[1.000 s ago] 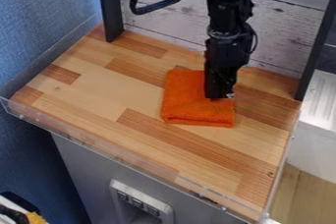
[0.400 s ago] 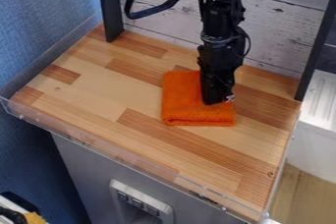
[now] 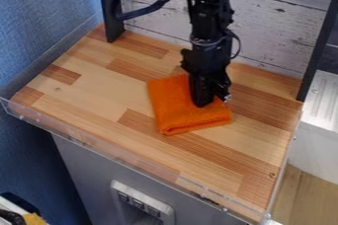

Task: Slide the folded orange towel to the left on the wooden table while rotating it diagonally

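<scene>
Clear plastic edging runs along the front of the wooden tabletop; black posts stand near its back corners.

Cloth — matt, fuzzy; wooden tabletop — smooth.

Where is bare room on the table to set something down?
Bare wood lies between the cloth and the blue wall, and between the cloth and the clear front rim. It is crowded at the cloth, under the hand.
</scene>
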Available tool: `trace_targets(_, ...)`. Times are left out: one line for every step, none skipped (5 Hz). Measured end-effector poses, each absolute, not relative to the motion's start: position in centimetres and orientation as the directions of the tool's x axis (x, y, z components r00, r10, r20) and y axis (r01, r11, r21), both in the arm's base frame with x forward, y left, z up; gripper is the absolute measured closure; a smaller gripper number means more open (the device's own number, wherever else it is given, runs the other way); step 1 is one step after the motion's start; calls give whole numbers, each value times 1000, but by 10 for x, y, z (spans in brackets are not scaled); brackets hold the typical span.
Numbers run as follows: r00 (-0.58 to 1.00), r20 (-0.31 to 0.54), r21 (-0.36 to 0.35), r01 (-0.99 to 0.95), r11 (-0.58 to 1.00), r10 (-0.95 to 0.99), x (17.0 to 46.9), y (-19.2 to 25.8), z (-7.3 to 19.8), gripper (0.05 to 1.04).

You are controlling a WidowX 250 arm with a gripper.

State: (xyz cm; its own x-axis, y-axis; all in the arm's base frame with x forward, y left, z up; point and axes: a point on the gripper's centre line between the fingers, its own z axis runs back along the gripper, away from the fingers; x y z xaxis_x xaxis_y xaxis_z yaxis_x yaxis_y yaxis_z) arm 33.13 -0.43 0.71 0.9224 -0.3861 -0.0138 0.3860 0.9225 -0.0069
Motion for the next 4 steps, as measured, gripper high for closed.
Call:
trace_targets(963,-22,3,270,963,-270,321,6,6,1022)
trace_targets(985,-16,8,172,985,-172,315,15,7,1024)
trace_targets(995,-11,10,94,995,-94,311,21,7,1024)
trace_targets(999,-6,11,43,999,-42,309,23,6,1024)
